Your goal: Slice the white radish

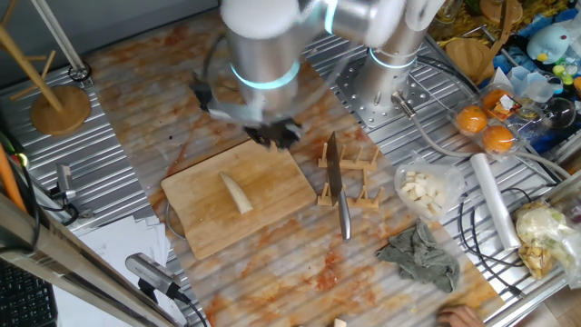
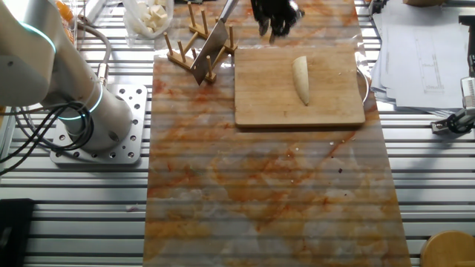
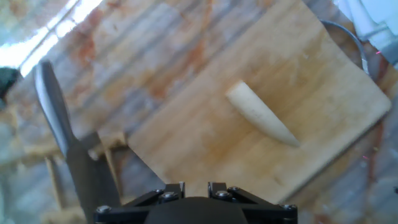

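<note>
The white radish (image 1: 238, 193) (image 2: 300, 78) (image 3: 261, 115) is one whole pale tapered piece lying on the wooden cutting board (image 1: 281, 177) (image 2: 260, 93) (image 3: 205, 146). A knife (image 1: 337, 182) (image 2: 211, 46) (image 3: 62, 124) rests in a small wooden rack (image 1: 363, 177) beside the board. My gripper (image 1: 274, 134) (image 2: 274, 21) (image 3: 196, 185) hovers above the board's edge on the rack side, apart from both radish and knife. Its jaws stand a little apart with nothing between them.
A clear bag of pale cubes (image 1: 427, 191) (image 2: 152, 15) sits beyond the rack. A grey cloth (image 1: 422, 254), a plastic-wrap roll (image 1: 495, 200) and oranges (image 1: 486, 127) lie to the right. A wooden stand (image 1: 59, 104) is at the left, with papers (image 2: 423, 52) nearby.
</note>
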Robot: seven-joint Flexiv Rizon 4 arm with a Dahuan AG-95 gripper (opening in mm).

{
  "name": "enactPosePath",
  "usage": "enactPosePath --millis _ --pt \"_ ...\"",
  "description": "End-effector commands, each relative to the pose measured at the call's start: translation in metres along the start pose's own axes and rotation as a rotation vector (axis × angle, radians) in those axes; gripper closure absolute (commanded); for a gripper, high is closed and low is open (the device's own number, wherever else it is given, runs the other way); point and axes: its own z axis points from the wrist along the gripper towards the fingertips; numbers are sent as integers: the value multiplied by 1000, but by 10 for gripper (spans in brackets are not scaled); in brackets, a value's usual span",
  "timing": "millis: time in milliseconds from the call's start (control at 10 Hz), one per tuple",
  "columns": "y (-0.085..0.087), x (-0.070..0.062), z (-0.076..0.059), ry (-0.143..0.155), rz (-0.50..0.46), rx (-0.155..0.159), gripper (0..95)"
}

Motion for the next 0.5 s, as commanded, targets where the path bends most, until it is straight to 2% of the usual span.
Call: enactPosePath --millis 100,200,300,500 --pt "22 7 5 25 -5 37 760" --pt "27 7 7 26 -22 48 760" --pt "29 4 5 25 -50 44 760" --pt "49 -9 2 38 -43 44 760"
